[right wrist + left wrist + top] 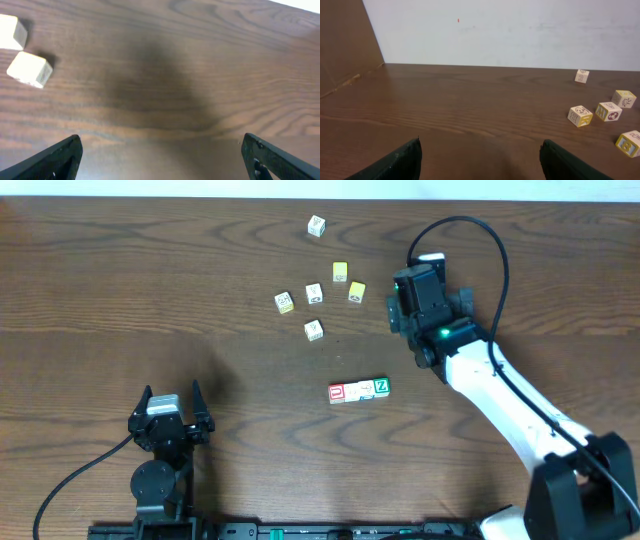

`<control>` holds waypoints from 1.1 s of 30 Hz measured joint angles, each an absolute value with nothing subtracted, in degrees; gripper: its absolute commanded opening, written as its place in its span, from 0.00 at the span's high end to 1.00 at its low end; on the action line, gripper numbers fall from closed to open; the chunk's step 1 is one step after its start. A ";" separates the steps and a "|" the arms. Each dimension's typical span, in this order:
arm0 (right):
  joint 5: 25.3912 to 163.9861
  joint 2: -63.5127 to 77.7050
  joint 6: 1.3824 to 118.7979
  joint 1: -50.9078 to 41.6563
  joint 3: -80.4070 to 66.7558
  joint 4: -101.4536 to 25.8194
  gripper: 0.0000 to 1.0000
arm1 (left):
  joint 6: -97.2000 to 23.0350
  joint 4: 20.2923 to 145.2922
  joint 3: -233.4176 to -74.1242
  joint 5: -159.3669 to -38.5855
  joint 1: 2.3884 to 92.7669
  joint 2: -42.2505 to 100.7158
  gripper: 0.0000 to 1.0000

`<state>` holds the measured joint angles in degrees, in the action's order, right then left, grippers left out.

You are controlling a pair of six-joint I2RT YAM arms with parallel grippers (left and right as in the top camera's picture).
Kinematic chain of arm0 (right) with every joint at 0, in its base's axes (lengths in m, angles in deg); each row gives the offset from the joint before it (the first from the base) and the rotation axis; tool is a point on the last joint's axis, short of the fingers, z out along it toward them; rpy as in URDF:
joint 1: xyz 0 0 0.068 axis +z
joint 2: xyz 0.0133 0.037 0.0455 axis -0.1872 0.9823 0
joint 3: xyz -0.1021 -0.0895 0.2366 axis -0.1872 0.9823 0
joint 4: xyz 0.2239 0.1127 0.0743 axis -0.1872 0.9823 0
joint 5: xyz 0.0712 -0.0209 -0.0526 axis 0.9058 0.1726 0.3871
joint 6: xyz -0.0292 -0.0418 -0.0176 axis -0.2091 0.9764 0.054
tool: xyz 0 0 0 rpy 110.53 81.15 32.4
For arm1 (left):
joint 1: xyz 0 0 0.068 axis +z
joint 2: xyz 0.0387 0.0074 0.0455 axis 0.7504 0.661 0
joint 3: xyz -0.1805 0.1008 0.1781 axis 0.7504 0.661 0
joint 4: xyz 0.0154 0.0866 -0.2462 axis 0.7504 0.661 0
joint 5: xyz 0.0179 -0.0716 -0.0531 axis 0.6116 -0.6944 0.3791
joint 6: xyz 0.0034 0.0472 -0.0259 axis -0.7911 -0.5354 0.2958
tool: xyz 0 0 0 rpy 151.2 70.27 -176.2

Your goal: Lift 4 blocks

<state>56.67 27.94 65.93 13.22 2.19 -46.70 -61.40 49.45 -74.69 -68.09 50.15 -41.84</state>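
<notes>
While the left end effector [172,388] gapes, blocks [358,391] lie rowed

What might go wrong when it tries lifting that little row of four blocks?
The row of blocks looks like separate cubes touching end to end, so if it is squeezed from its ends it might buckle and spill. The open right gripper sits near the loose cubes and could knock them on its way over.

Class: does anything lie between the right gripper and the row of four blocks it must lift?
Nothing visible does. Only bare table lies between the open right gripper and the row of blocks; the loose cubes sit to one side.
</notes>
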 measured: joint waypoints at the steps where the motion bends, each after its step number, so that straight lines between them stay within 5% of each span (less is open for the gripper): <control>1: 56.06 26.52 66.28 13.59 2.19 -46.35 0.01 | -61.40 49.45 -74.69 -68.09 50.15 -41.84 0.24; 11: 59.44 -4.59 67.72 9.22 7.20 -50.81 0.01 | -61.40 49.56 -74.74 -68.25 50.15 -41.84 0.24; 20: 76.51 -35.10 68.35 -3.37 40.37 -68.47 0.01 | -61.40 49.69 -74.80 -68.31 50.15 -41.84 0.24; 28: 83.40 -51.29 69.47 -4.31 59.11 -87.49 0.01 | -61.40 49.67 -74.80 -68.31 50.15 -41.84 0.24; 33: 85.34 -56.56 69.69 -4.35 63.72 -86.39 0.01 | -61.40 49.67 -74.80 -68.33 50.15 -41.84 0.24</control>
<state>85.34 -56.56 69.69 -4.35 63.72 -86.39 -61.40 49.67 -74.80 -68.33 50.15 -41.84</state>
